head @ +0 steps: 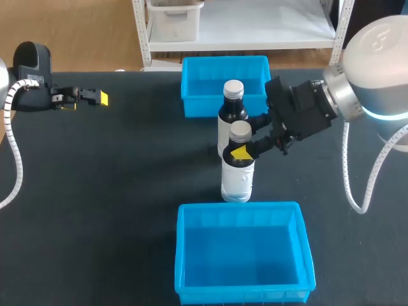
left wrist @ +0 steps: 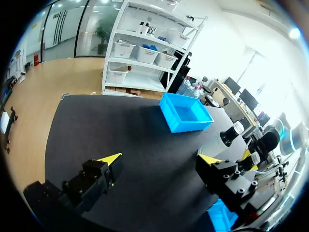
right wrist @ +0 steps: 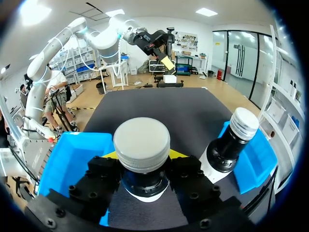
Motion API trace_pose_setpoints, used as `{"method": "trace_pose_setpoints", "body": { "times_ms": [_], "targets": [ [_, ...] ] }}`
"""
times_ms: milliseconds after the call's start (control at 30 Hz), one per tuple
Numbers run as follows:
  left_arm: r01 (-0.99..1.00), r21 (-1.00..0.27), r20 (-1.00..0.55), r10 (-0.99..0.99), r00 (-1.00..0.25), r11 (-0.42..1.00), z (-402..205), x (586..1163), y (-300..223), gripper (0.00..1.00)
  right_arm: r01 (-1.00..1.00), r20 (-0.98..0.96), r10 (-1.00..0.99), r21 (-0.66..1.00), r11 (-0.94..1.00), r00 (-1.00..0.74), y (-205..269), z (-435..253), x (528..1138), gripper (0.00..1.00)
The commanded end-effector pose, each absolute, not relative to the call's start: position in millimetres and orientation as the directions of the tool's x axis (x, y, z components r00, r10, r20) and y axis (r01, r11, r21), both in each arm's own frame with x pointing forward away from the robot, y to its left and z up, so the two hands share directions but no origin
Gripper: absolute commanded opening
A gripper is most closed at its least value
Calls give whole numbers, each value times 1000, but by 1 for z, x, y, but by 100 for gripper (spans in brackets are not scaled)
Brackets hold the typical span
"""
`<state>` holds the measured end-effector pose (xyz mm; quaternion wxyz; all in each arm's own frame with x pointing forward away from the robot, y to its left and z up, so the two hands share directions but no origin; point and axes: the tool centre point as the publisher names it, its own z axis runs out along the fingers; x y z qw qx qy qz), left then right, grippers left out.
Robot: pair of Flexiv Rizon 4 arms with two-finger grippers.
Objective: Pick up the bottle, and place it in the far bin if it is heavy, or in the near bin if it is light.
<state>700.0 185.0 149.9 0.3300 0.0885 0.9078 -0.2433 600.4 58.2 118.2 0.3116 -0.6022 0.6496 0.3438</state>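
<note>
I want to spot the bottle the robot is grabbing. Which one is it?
On the black table, between the far bin and the near bin, stand two bottles. Skip the farther bottle; pick the nearer bottle, the only one with the right end effector around its neck.

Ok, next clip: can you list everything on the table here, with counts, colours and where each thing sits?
bottles: two, dark with white labels and pale caps; nearer bottle between the bins, farther bottle just behind it, in front of the far bin.
bins: two, blue; far bin at the table's far edge, near bin at its near edge.
table: one, black.
left hand: one, black with yellow tips, open and holding nothing, over the table's left side.
right hand: one, black with yellow tips, shut on the nearer bottle's neck.
</note>
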Motion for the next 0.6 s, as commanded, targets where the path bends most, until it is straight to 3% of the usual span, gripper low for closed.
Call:
{"method": "trace_pose_setpoints", "body": {
  "times_ms": [33, 600],
  "targets": [
    [321, -383, -642, 0, -767, 866, 150, 700, 185, 100, -996, -819, -567, 76, 36, -83, 58, 114, 599, 2],
    [321, -383, -642, 0, -767, 866, 150, 700, 185, 100, -997, -819, -568, 75, 24, -75, 59, 114, 598, 0]
  ]
}}
